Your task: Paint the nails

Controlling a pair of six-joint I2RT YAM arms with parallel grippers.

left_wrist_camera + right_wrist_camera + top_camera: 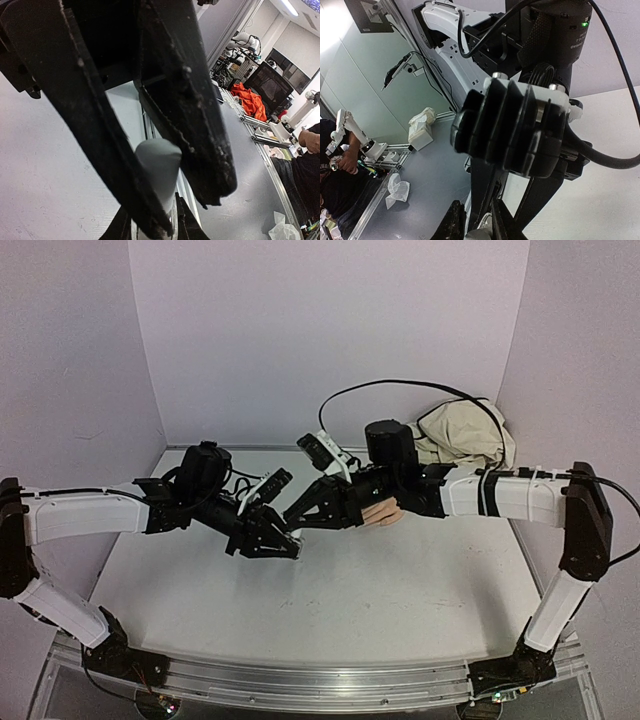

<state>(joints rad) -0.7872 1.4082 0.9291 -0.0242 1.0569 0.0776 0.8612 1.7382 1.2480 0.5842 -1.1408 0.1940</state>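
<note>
Lavender walls boxed in a white counter (330, 610), with a beige cloth (462, 435) bunched at back right. Top view: both arms met mid-counter, left fingers (278, 540) and right fingers (315, 508) nearly tip to tip. The peach mannequin hand (382, 512) lay on the counter just beside the right wrist, partly hidden by it; nails were too small to resolve. Left wrist view: left fingers (95, 130) were clenched on a small whitish bottle (157, 162), its rounded end showing above them. The right fingers (186, 222) flanked its upper end closely, one per side. An orange cloth (250, 102) and a dark monitor (272, 85) sat beyond the counter edge. Right wrist view: the left arm's ribbed black housing (515, 130) filled the frame. The right fingers (454, 222) stood narrow around a pale end at the bottom edge; couldn't tell if they were clamped.
</note>
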